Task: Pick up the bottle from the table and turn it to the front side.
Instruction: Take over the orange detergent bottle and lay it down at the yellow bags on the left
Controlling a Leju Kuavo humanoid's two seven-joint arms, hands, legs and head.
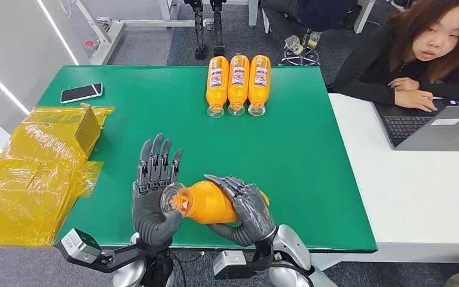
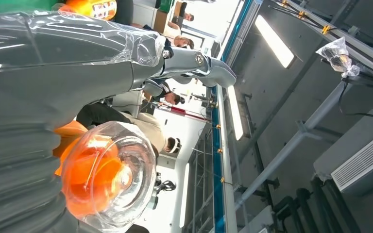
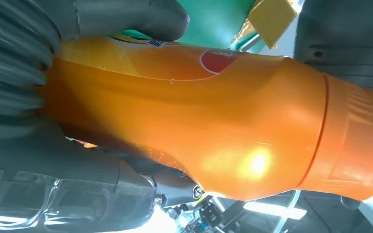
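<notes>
A green table (image 1: pixel 299 161) fills the middle of the room, with a white desk beside it where a person (image 1: pixel 421 51) sits at a laptop (image 1: pixel 436 125). The bottle (image 1: pixel 212 202) is lifted above the near edge of the green table and lies sideways between the two hands. The right hand (image 1: pixel 246 206) is wrapped around its body, so it grasps the bottle. The left hand (image 1: pixel 157 191) stands upright with its fingers straight, and its palm seems to press on the clear cap end of the bottle; it supports the bottle but does not close around it.

The picking up looks done, and the step in hand is probably the turning. In the right wrist view only a small edge of the label shows under the thumb, so the next move likely calls for rolling the bottle around its long axis, with the left palm keeping the end steady.

The bottle is orange. Far from it, at the back edge of the table, three bottles (image 1: pixel 238 84) lie side by side, also orange, labels up. To the left of the held bottle lie yellow bags (image 1: pixel 33 173).
</notes>
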